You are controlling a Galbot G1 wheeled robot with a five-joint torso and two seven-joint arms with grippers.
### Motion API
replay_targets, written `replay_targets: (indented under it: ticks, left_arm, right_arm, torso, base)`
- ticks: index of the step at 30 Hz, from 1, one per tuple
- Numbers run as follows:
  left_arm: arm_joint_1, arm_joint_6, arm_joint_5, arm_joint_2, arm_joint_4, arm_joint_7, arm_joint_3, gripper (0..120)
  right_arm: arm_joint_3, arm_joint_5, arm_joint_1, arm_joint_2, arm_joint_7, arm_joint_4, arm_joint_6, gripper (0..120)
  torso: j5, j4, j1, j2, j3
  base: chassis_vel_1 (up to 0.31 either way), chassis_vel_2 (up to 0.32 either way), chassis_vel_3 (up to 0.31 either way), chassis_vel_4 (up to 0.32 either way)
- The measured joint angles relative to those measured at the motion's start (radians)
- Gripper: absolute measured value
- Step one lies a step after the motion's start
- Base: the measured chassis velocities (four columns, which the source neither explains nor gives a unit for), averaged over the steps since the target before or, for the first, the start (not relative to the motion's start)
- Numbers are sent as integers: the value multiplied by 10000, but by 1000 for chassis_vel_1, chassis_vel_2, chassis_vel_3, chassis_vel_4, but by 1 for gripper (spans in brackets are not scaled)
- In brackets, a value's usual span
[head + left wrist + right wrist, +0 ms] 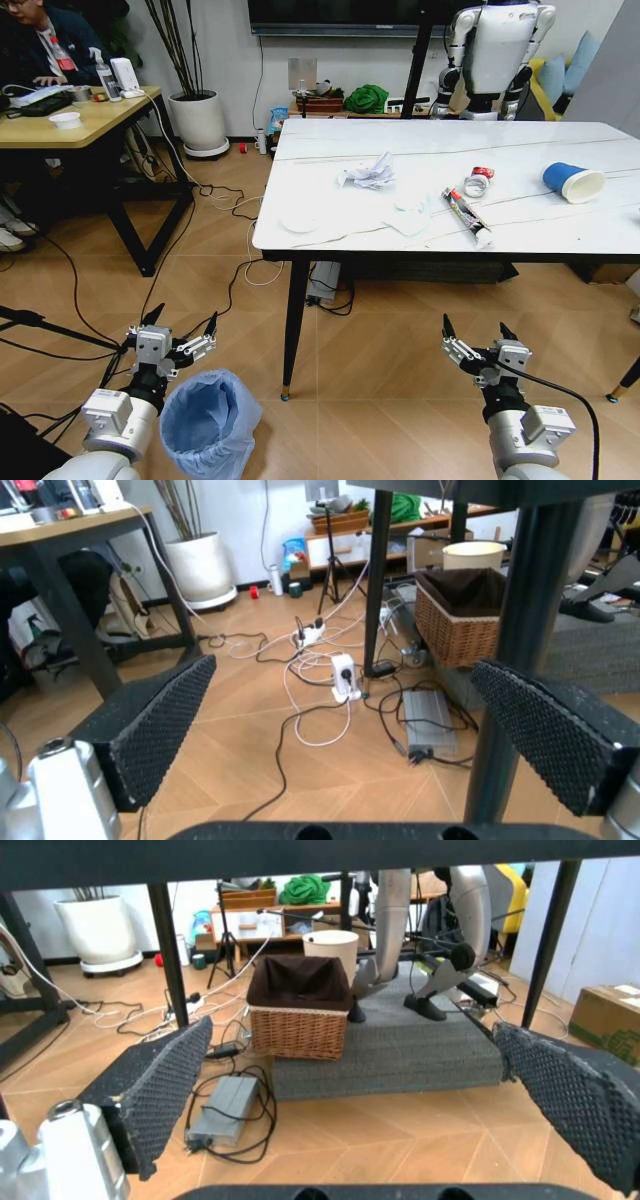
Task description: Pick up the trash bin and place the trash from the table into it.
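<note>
Left hand [183, 335] spread beside trash bin [208, 420], right hand [478, 345] spread too; loose bag liner may slip when grabbed.

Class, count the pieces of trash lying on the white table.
5 clear: crumpled paper left of centre, crushed can, long wrapper, blue cup at right, white tissues near the front edge; more may blend in.

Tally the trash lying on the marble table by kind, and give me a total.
Crumpled white paper: 1
Flat white tissues: 2 (faint, hard to make out)
Crushed red-silver can: 1
Long black-white-red wrapper: 1
Blue paper cup: 1
Total: 6
</note>
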State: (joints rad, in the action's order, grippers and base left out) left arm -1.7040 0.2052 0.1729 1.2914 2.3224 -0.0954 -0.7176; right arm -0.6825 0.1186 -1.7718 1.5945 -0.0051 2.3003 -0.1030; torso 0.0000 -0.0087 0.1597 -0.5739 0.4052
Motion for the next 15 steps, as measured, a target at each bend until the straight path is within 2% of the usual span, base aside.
replay_targets:
  ticks: [15]
  left_arm:
    - [15, 2, -15, -18, 61, -2, -21, 100]
  right_arm:
    - [-7, 6, -2, 11, -4, 23, 3, 100]
  torso:
    - [0, 0, -268, 679, -412]
  base:
    - [0, 0, 0, 0]
